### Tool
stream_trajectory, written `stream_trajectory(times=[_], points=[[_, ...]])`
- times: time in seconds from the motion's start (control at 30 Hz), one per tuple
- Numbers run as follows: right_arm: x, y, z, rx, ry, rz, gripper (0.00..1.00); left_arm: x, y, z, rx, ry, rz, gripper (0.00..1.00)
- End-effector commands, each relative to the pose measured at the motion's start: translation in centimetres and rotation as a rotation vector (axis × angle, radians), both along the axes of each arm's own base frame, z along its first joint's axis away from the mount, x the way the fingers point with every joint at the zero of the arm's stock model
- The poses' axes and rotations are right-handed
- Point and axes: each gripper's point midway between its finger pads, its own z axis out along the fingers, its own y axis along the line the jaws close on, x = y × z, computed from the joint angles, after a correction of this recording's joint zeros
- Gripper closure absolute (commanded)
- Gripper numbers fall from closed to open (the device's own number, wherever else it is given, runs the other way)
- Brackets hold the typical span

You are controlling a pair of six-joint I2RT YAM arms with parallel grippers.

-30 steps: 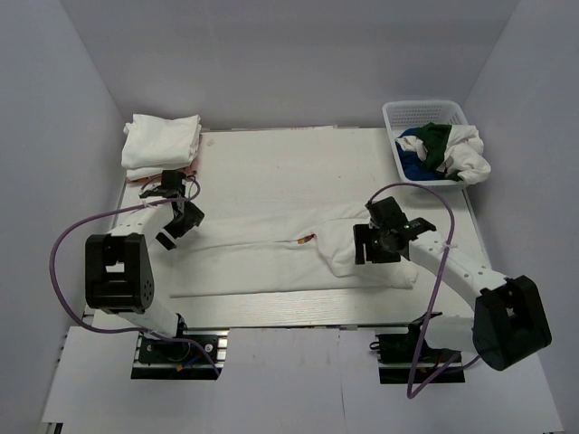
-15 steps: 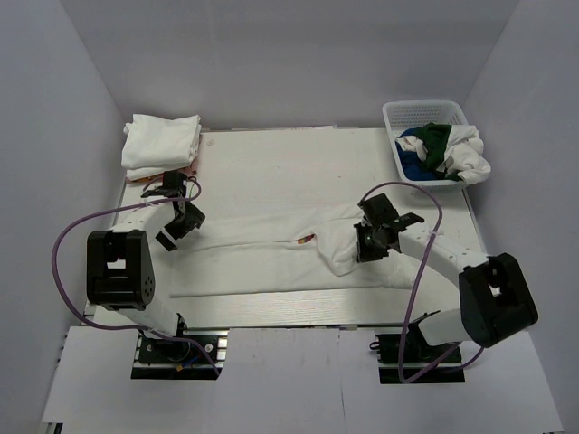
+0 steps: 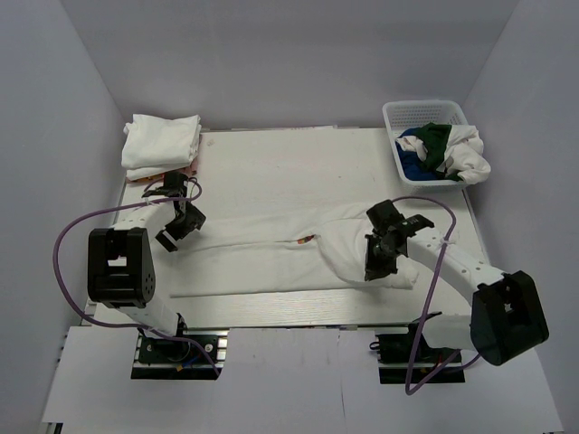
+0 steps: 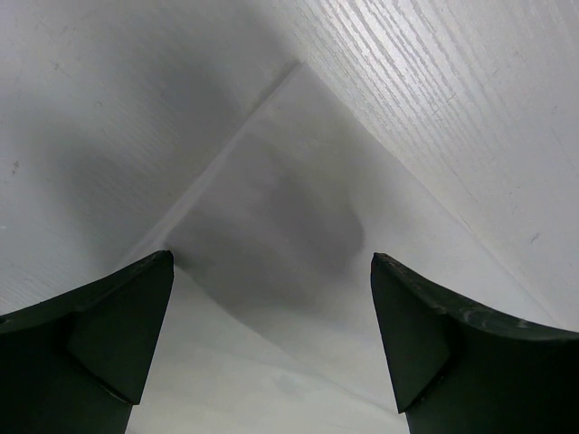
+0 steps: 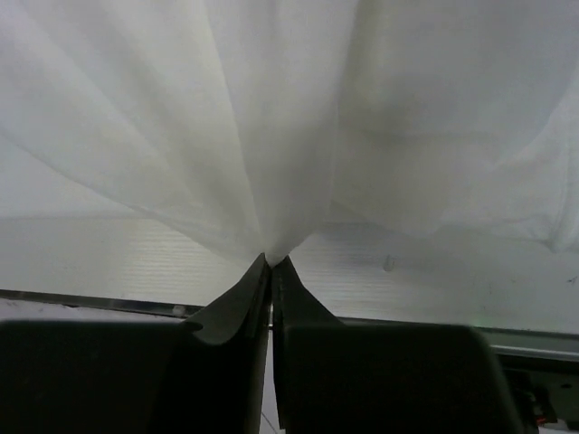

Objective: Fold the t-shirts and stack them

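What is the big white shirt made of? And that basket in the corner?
The white t-shirt looks like thin, matte cloth, probably cotton: it gathers into soft pleats where the right end effector pinches it. The basket looks like white plastic, with lattice holes in its walls.

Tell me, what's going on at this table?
Two robot arms are folding a white t-shirt laid across the table. The right tool is shut on a bunch of its cloth near the right end, raised off the surface. The left tool is open, hanging over the shirt's left corner without gripping it. A stack of folded white shirts sits at the far left corner, and a basket at the far right holds unfolded shirts, blue, green and white.
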Motion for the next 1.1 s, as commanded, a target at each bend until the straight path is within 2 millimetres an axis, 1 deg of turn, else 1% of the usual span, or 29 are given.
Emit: stream_trajectory(times=[0.0,0.03,0.07,0.1,0.13,0.17,0.2,0.23,0.27,0.3,0.37,0.4,0.47,0.5,0.53,0.57,0.6,0.63,0.67,0.7,0.73,0.77,0.8,0.83,0.87,0.9,1.0,1.03,1.07], points=[[-1.8,-0.5,-1.5,-0.021,0.094,-0.081,0.91,1.0,-0.1,0.8,0.001,-0.041,-0.016,0.00],[-1.5,-0.5,-1.5,-0.031,0.089,-0.085,0.63,1.0,-0.1,0.8,0.001,-0.041,-0.016,0.00],[-1.0,-0.6,-1.7,-0.041,0.078,-0.088,0.57,1.0,-0.1,0.8,0.001,-0.041,-0.016,0.00],[0.4,-0.5,-1.1,-0.057,0.037,-0.091,0.57,0.8,-0.1,0.8,0.001,-0.032,-0.016,0.00],[0.9,-0.5,-0.9,-0.061,0.018,-0.067,0.56,0.8,-0.1,0.8,0.001,-0.031,-0.016,0.00],[1.2,-0.3,-0.5,-0.056,0.009,-0.057,0.50,0.9,0.1,1.1,0.012,-0.030,-0.012,0.00],[2.7,0.3,1.0,-0.037,-0.043,-0.054,0.35,0.5,0.1,1.2,0.012,-0.021,-0.012,0.00],[3.3,0.4,1.6,-0.035,-0.076,-0.013,0.12,0.6,0.3,1.5,0.025,-0.021,-0.008,0.00],[5.0,1.0,3.3,-0.015,-0.141,-0.005,0.10,0.6,0.3,2.0,0.022,-0.019,0.002,0.00],[5.2,0.7,3.3,-0.028,-0.151,-0.010,0.10,1.0,0.3,2.4,0.022,-0.032,0.002,0.00],[7.0,1.6,5.5,0.007,-0.235,0.001,0.10,1.5,-0.1,3.0,0.001,-0.045,-0.005,0.00],[8.1,2.3,6.2,0.040,-0.288,0.013,0.10,1.6,-0.1,3.4,0.001,-0.059,-0.005,0.00],[8.7,3.1,7.1,0.092,-0.321,0.015,0.10,1.7,-0.4,4.0,-0.003,-0.081,-0.006,0.00],[10.0,4.4,7.8,0.143,-0.380,0.024,0.10,2.0,-0.2,4.3,0.008,-0.094,0.009,0.00],[10.2,4.2,6.6,0.137,-0.368,0.000,0.10,2.1,-0.2,4.9,0.008,-0.105,0.009,0.00],[9.9,5.4,6.2,0.200,-0.334,0.020,0.10,2.2,-0.6,4.9,0.007,-0.105,-0.003,0.00],[10.5,6.2,6.0,0.233,-0.343,0.021,0.10,2.2,-0.6,4.9,0.007,-0.105,-0.003,0.00],[10.8,6.2,5.0,0.221,-0.314,0.003,0.10,2.2,-1.0,4.9,0.006,-0.105,-0.015,0.00],[10.8,6.1,3.6,0.199,-0.270,-0.016,0.10,2.2,-1.0,4.9,0.006,-0.105,-0.015,0.00],[10.9,5.8,3.1,0.180,-0.253,-0.029,0.10,1.7,-1.3,4.1,0.007,-0.078,-0.025,0.00],[11.6,4.2,1.3,0.080,-0.242,-0.065,0.10,1.2,-1.4,3.4,0.019,-0.052,-0.039,0.00],[11.8,3.5,0.7,0.038,-0.233,-0.086,0.10,1.2,-1.4,3.1,0.020,-0.042,-0.040,0.00],[12.4,3.0,0.5,0.004,-0.235,-0.103,0.10,0.4,-1.1,1.9,0.032,0.007,-0.037,0.00],[12.4,1.2,-0.8,-0.100,-0.207,-0.134,0.10,-0.4,-1.2,1.0,0.044,0.034,-0.032,0.00],[13.5,1.3,-1.0,-0.123,-0.206,-0.141,0.10,-1.2,-1.3,0.5,0.048,0.057,-0.017,0.00],[13.6,1.2,-1.5,-0.136,-0.197,-0.140,0.10,-2.7,-1.2,-1.0,0.050,0.110,-0.008,0.00],[14.8,2.7,-4.5,-0.103,-0.147,-0.137,0.10,-5.9,-1.8,-3.5,0.059,0.227,-0.004,0.00],[15.2,2.7,-5.0,-0.122,-0.142,-0.152,0.10,-6.9,-2.0,-4.0,0.063,0.263,-0.005,0.00],[16.9,3.3,-4.5,-0.118,-0.170,-0.168,0.10,-7.9,-2.5,-4.7,0.072,0.305,-0.023,0.00]])
